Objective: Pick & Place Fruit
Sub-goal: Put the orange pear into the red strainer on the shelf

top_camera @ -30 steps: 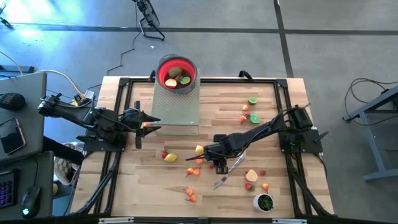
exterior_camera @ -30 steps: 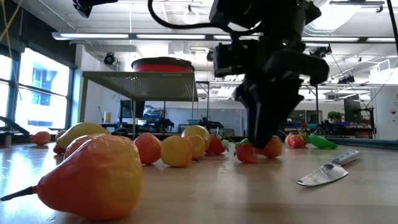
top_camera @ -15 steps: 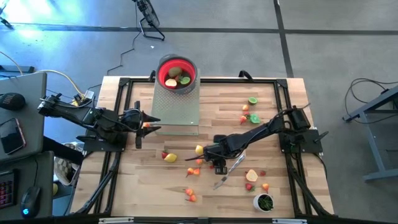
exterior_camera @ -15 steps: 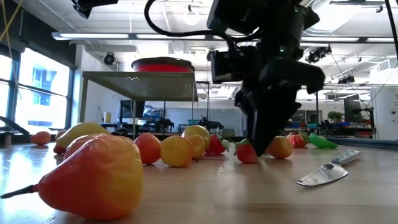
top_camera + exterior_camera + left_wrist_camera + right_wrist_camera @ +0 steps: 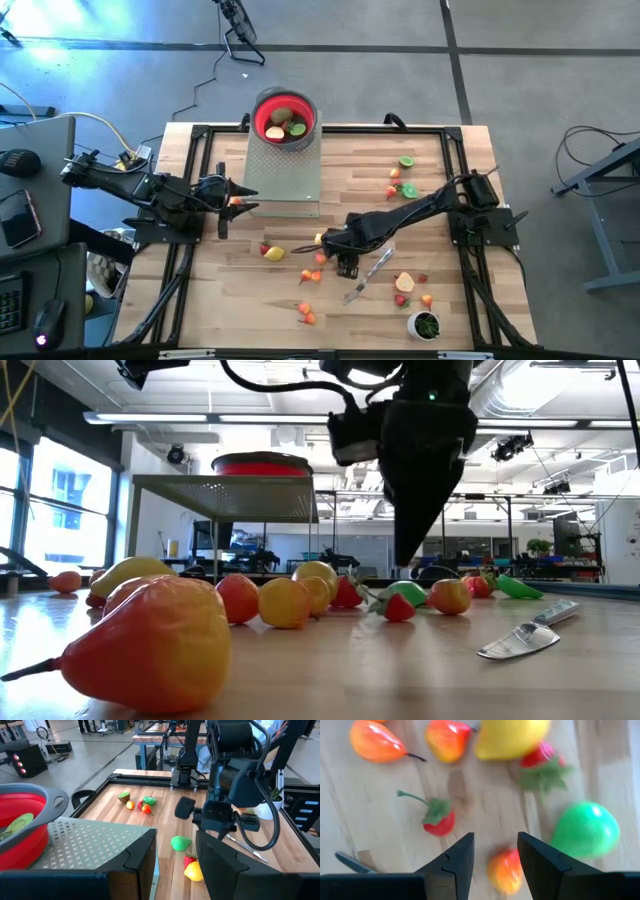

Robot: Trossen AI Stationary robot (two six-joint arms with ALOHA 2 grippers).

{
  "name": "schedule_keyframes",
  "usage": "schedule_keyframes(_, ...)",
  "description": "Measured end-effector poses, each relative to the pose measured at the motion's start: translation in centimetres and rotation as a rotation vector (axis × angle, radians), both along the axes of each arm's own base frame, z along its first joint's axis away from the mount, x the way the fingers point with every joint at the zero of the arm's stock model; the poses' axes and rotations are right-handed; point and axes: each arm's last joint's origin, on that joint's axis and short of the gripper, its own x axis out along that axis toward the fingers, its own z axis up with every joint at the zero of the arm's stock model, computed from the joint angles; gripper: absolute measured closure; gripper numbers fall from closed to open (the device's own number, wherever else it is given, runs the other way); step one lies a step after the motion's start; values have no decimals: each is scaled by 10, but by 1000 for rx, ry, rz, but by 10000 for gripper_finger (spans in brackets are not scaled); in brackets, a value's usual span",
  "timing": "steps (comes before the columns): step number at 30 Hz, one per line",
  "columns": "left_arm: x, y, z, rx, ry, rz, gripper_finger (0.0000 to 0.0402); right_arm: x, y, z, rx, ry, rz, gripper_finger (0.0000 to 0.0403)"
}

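— Where is the fruit?
— Scattered over the worktop; some lies in the red bowl.
— The right gripper?
— Above the middle pieces, fingers parted, holding nothing.
— The left gripper?
— Beside the mesh stand, fingers apart, empty.

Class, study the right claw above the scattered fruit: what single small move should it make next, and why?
Probably lower straight down. The right claw is open and hangs above the table with a small orange-red fruit lying between its fingers, not yet gripped. Dropping would let it close on that piece.
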Motion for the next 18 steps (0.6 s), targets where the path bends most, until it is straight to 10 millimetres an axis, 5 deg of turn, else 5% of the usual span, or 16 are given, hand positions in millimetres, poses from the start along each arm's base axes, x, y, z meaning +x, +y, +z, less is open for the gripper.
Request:
schedule_keyframes(10,0,0,0,0,0,0,266,-5,1,7,64,82,-113,254)
schedule_keyframes(18,0,0,0,0,0,0,266,-6,0,7,74,90,-275,182)
